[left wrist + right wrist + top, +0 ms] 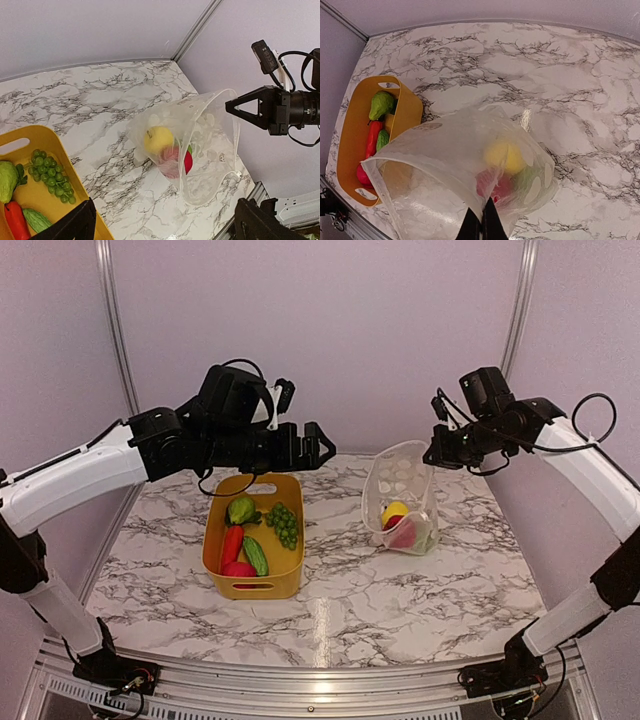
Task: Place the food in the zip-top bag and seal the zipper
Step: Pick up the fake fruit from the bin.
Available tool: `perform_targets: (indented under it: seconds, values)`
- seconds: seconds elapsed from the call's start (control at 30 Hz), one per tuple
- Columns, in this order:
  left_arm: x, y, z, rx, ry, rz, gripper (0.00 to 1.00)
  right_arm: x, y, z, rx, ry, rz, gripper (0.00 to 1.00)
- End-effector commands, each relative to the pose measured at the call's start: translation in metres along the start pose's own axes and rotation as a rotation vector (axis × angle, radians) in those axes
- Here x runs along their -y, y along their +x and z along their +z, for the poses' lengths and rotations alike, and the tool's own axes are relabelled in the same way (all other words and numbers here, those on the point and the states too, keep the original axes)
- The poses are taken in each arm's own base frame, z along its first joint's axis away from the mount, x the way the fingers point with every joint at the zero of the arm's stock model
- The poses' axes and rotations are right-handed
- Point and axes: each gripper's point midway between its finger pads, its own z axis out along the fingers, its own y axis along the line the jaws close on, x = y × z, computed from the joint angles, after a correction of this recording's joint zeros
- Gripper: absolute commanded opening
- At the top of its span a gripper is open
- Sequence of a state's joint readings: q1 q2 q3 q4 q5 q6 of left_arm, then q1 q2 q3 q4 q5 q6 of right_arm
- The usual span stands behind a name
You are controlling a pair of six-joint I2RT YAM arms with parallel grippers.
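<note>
While the right gripper pinches shut on the rim of the zip-top bag, the pouch stands on the marble table to the right of the yellow bin, well apart from it. From where I stand, its mouth is lifted and gaping wide. The zipper along that edge is unsealed. Three pieces of food sit at the bottom of the bag, pressed together: a yellow lemon on top, a red fruit under it, and something green beside them that I cannot make out through the plastic.

The left gripper hangs in the air above the far end of the bin, on the side nearer the bag, its fingers spread wide with nothing between them.

More food lies in the bin. A pale green fruit is at the far end, with green grapes just beside it. A long red vegetable and a cucumber lie side by side in the middle. A red apple sits at the near end, touching the red vegetable.
</note>
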State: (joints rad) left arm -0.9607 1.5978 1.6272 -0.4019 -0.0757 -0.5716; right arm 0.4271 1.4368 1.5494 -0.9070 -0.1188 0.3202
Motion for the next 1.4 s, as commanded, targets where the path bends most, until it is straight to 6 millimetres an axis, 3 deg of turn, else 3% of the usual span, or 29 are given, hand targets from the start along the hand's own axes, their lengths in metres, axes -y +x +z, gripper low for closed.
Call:
perform_targets:
  seconds: [0.0,0.1,0.27,0.33,0.37,0.5,0.67,0.93,1.17,1.37]
  values:
    - [-0.042,-0.025,-0.03,0.109,-0.245,0.019,0.99,-0.006,-0.019,-0.011,0.06,-0.021,-0.025,0.0]
    - [-0.079,-0.049,-0.064,0.269,-0.402,-0.149,0.99,-0.005,-0.027,-0.017,0.076,-0.005,-0.038,0.0]
    - [-0.102,-0.038,-0.059,0.299,-0.381,-0.124,0.99,-0.008,-0.024,-0.012,0.066,-0.023,-0.039,0.0]
    - [-0.109,-0.028,-0.045,0.248,-0.333,-0.171,0.99,-0.008,-0.02,-0.008,0.054,-0.036,-0.039,0.0]
    - [-0.104,-0.016,-0.03,0.176,-0.243,-0.208,0.94,-0.01,-0.018,-0.006,0.051,-0.046,-0.039,0.0]
    - [-0.084,-0.006,-0.008,0.113,-0.057,-0.242,0.77,-0.014,-0.009,0.004,0.035,-0.091,-0.03,0.0]
    - [-0.085,0.007,0.01,0.059,-0.058,-0.249,0.64,-0.021,-0.004,0.013,0.024,-0.146,0.0,0.0]
    - [-0.094,0.025,0.043,-0.029,-0.096,-0.229,0.59,-0.029,-0.007,0.013,0.026,-0.189,0.004,0.0]
    - [-0.13,0.03,0.05,-0.023,-0.284,-0.236,0.57,-0.027,-0.003,0.013,0.021,-0.182,-0.004,0.0]
    - [-0.169,0.054,0.058,-0.073,-0.446,-0.335,0.54,-0.028,-0.003,0.016,0.015,-0.192,-0.01,0.0]
